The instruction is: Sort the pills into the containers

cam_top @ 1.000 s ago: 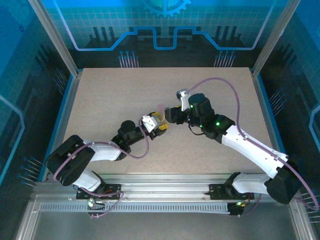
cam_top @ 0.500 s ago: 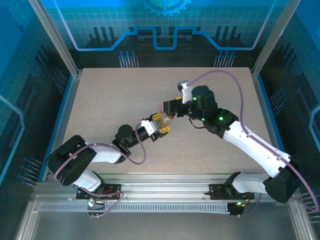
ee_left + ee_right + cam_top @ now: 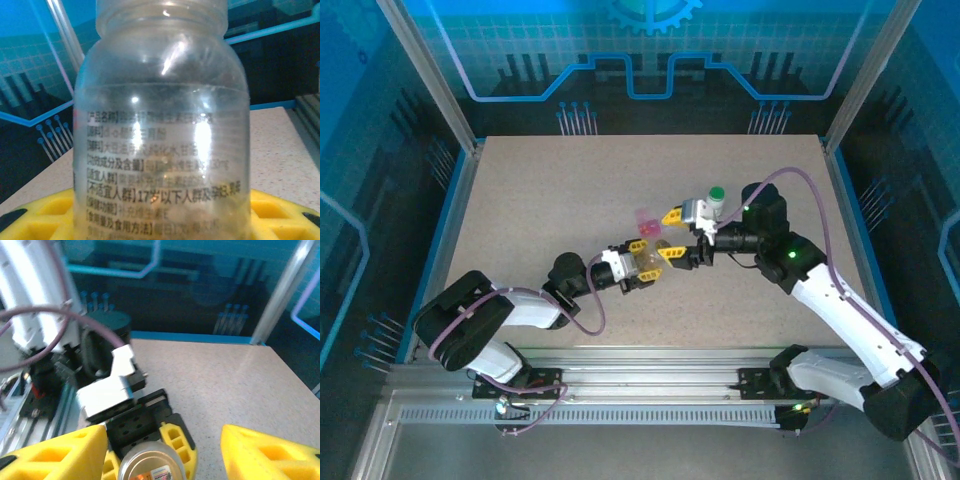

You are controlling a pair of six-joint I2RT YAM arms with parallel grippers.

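My left gripper (image 3: 642,263) (image 3: 162,220) is shut on a brownish translucent vial (image 3: 651,256) (image 3: 162,125) with black printed text, lifted well above the table. Its round top (image 3: 150,463) faces my right gripper (image 3: 672,234) (image 3: 165,460), which stands open with its yellow fingers (image 3: 55,455) on either side of the vial, not gripping it. A white bottle with a green cap (image 3: 716,197) stands upright just behind the right wrist. A clear vial showing pink (image 3: 645,220) sits on the table beyond the two grippers. Loose pills are out of view.
The speckled beige table (image 3: 540,190) is walled by blue rails left and right (image 3: 448,200) and a dark back panel. Purple cables loop off both arms (image 3: 790,185). Open room lies across the far and left parts of the table.
My right arm has drawn back to the right and turned its gripper toward the vial, uncovering the green-capped bottle. The left gripper has shifted slightly right and back with the vial still held.
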